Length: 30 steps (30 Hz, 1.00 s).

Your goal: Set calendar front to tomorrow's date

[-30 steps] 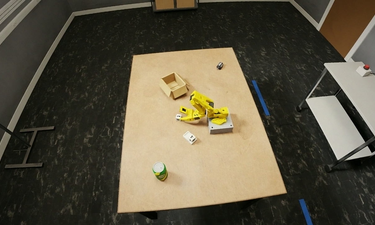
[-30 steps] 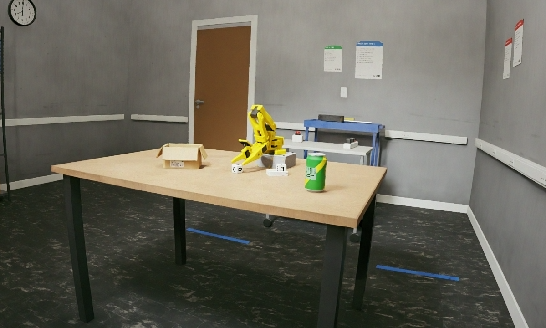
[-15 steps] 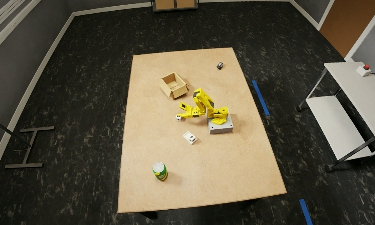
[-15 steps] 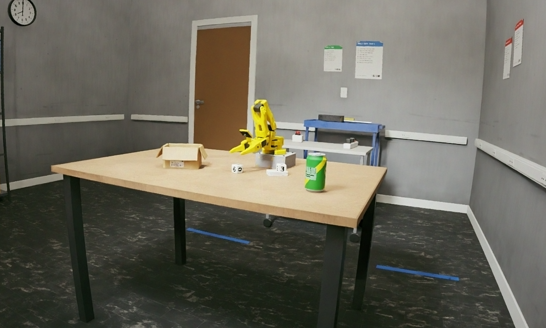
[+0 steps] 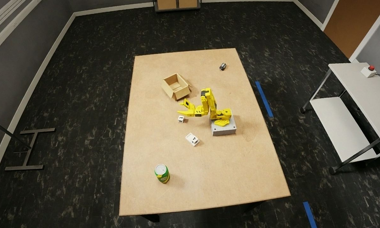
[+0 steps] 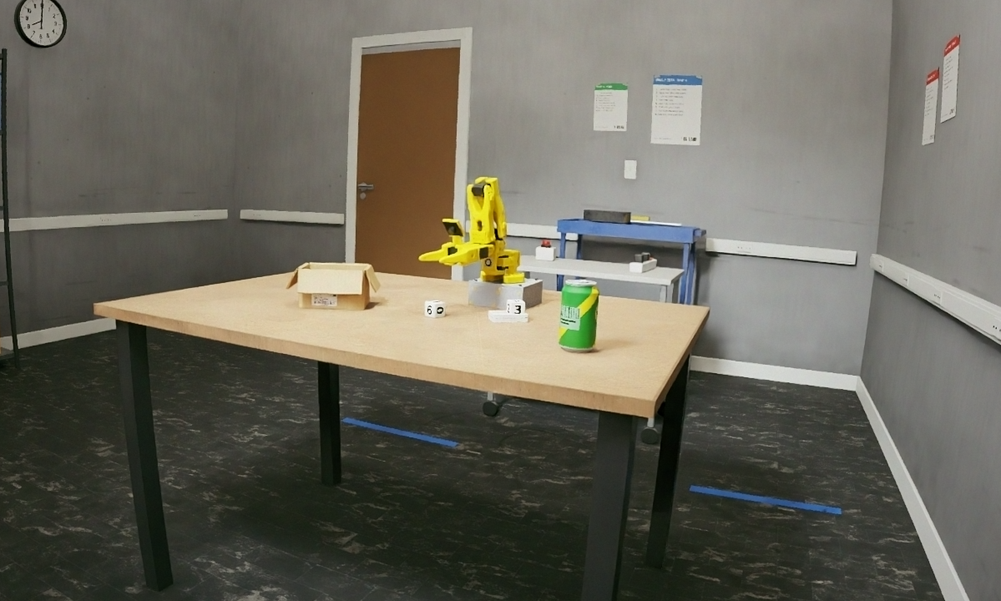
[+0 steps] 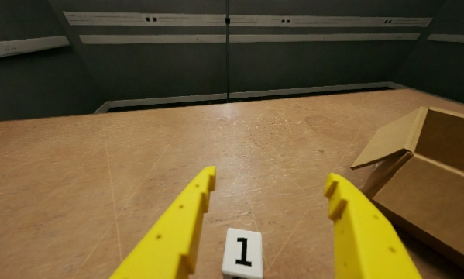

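My gripper (image 5: 179, 108) (image 6: 434, 240) (image 7: 271, 174) is open and empty, raised above the table. The loose white cube (image 5: 181, 119) (image 6: 435, 308) (image 7: 242, 253) sits flat on the table below the fingers, with a 1 on top; the exterior view shows a 6 and a 0 on its sides. The white tray (image 5: 189, 136) (image 6: 505, 317) holds the other cube (image 5: 195, 140) (image 6: 517, 307) at one end, with a 4 on top and a 3 on a side facing the exterior camera. The tray's other end is empty. The calendar's front, with the month's name, is hidden from these views.
An open cardboard box (image 5: 181, 92) (image 6: 331, 291) (image 7: 429, 201) stands on the table, right of the fingers in the wrist view. A green can (image 5: 162, 174) (image 6: 578, 317) stands nearer the exterior camera than the tray. A small dark and grey object (image 5: 222, 66) lies near the table's far edge.
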### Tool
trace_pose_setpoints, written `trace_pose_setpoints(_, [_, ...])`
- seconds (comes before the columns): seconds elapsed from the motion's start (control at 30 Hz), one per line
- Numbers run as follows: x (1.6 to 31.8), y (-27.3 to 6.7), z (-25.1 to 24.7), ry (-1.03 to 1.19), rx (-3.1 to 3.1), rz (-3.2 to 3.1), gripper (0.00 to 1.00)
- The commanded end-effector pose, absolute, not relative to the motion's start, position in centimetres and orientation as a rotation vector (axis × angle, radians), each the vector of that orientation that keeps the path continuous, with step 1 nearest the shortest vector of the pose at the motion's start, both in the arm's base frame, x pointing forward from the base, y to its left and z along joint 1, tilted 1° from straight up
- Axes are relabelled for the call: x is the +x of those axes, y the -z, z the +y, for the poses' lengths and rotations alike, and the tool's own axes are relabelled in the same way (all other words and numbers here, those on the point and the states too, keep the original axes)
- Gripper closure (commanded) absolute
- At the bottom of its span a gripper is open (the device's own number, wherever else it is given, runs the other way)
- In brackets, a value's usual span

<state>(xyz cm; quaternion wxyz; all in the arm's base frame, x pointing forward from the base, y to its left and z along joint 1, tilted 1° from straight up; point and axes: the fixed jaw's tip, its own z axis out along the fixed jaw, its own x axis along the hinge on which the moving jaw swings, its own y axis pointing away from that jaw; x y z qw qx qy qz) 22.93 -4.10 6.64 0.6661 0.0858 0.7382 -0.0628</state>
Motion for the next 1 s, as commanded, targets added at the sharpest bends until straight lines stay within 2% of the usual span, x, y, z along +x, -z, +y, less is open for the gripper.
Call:
trace_pose_setpoints(0.0, [22.7,-8.4,-3.8,0.129,0.186,1.606,0.65])
trace_pose_setpoints(0.97, [26.9,-5.6,-4.4,0.083,0.241,1.852,0.65])
